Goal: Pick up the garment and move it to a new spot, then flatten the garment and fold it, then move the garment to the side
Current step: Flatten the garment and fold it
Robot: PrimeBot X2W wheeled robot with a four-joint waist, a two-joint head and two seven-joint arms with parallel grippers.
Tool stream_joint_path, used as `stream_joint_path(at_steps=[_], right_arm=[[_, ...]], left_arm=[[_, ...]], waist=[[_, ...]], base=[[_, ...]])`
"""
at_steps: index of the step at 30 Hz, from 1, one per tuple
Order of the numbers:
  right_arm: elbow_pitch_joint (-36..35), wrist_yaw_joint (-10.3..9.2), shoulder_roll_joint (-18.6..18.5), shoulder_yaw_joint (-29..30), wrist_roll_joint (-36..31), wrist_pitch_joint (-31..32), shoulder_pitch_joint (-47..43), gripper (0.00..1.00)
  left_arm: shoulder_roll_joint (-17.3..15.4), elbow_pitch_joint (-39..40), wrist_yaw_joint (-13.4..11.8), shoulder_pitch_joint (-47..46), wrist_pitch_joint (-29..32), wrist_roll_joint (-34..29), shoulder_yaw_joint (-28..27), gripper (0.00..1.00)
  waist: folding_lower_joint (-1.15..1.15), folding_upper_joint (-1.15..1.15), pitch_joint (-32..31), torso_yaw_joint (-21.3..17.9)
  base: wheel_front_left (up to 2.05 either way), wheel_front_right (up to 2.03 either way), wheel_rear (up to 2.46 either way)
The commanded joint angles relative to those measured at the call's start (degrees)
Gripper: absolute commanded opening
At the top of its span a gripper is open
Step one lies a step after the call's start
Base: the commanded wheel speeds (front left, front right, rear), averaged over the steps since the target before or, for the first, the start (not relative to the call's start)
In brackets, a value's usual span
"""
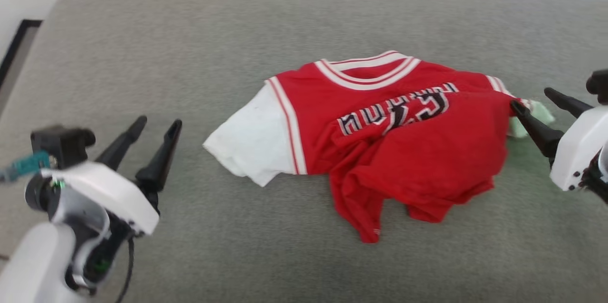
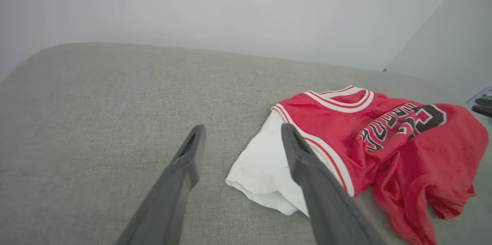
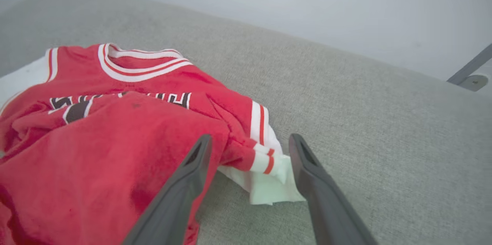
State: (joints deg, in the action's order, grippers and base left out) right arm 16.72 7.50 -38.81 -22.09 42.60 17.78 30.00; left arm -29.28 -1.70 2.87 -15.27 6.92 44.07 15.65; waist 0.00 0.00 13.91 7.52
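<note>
The soft red jersey (image 1: 418, 151) lies crumpled on the coarse grey woven cushion (image 1: 142, 56). Its hem is flopped up over the black-and-white print, and one white sleeve (image 1: 251, 146) lies flat toward the robot's left. The left claw (image 1: 158, 122) hovers spread, well apart from it. The right wrist view shows the other sleeve (image 3: 269, 183) bunched between the fingers of the spread right claw (image 3: 250, 138), ungripped; the head view half hides it.

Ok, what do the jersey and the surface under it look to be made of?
The jersey: soft matte knit, perhaps cotton or polyester; it slumps in limp folds without sheen. The surface: grey-green woven upholstery, probably padded; speckled coarse weave, rounded edge.
</note>
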Motion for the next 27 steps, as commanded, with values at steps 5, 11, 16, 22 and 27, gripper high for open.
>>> stream_joint_path(at_steps=[5, 11, 16, 22, 27], right_arm=[[-5.81, -0.02, 4.32, 6.52, -5.68, -5.44, -6.02, 1.0], [-12.08, -0.02, 10.89, 14.5, -12.68, -11.08, -10.84, 1.0], [-16.08, -0.01, 15.23, 17.56, -16.56, -12.79, -12.97, 1.0], [-18.07, -0.02, 17.0, 18.8, -17.54, -11.55, -13.45, 1.0], [-18.95, -0.02, 16.58, 19.41, -17.19, -11.19, -12.94, 1.0]], left_arm=[[-1.67, -2.81, -0.16, -5.45, 7.91, 3.36, 0.34, 1.0], [-2.7, -7.71, -0.89, -12.93, 18.38, 5.38, 2.22, 1.0], [-2.15, -13.68, -2.56, -19.7, 28.18, 7.27, 4.44, 1.0], [-1.12, -19.61, -6.24, -24.98, 39.56, 8.25, 7.37, 1.0], [-0.63, -21.83, -8.92, -26.93, 45.41, 8.74, 8.67, 1.0]], waist=[[0.0, 0.0, 0.48, -4.01], [0.0, 0.0, 1.32, -6.58], [0.0, 0.0, 2.39, -8.36], [0.0, 0.0, 3.75, -10.23], [0.0, 0.0, 4.55, -11.09]], base=[[0.0, 0.0, 0.0], [0.0, 0.0, 0.0], [0.0, 0.0, 0.0], [0.0, 0.0, 0.0], [0.0, 0.0, 0.0]])
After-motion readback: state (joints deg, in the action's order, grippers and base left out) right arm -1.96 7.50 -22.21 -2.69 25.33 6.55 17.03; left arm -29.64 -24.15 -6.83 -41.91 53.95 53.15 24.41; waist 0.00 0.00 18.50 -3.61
